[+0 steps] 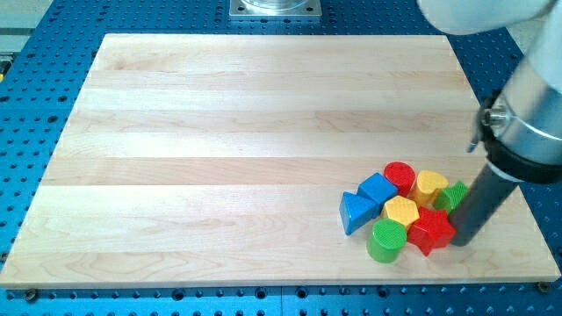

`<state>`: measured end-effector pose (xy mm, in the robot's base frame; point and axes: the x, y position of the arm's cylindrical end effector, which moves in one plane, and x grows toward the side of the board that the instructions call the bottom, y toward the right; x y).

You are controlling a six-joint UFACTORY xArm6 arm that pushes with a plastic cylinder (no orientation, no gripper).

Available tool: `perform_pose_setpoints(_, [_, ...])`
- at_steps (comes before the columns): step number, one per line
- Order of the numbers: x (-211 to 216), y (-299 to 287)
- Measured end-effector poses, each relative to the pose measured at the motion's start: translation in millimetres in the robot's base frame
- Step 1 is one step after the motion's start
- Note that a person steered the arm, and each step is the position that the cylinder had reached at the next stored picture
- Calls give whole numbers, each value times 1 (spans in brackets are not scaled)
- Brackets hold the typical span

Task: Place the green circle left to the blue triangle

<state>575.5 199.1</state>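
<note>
The green circle (385,240) sits near the view's bottom edge of the wooden board (219,132), just below and to the right of the blue triangle (356,211). My tip (460,240) rests at the right end of the cluster, touching or nearly touching the red star-shaped block (429,230). The rod partly hides a green block (454,195) behind it. The green circle lies to the left of my tip, with the red star between them.
The cluster also holds a blue block (378,188), a red cylinder (399,176), a yellow heart-like block (429,186) and a yellow hexagon (401,211). The board's right edge and the blue perforated table (35,175) lie close by.
</note>
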Motion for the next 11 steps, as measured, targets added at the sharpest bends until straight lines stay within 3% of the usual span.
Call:
perform_pose_setpoints(2, [32, -13])
perform_pose_setpoints(3, [20, -80])
perform_pose_setpoints(5, [-21, -80])
perform_pose_setpoints(6, [9, -72])
perform_pose_setpoints(7, [42, -111])
perform_pose_setpoints(8, [40, -176])
perform_pose_setpoints(9, [8, -181])
perform_pose_setpoints(11, [3, -181])
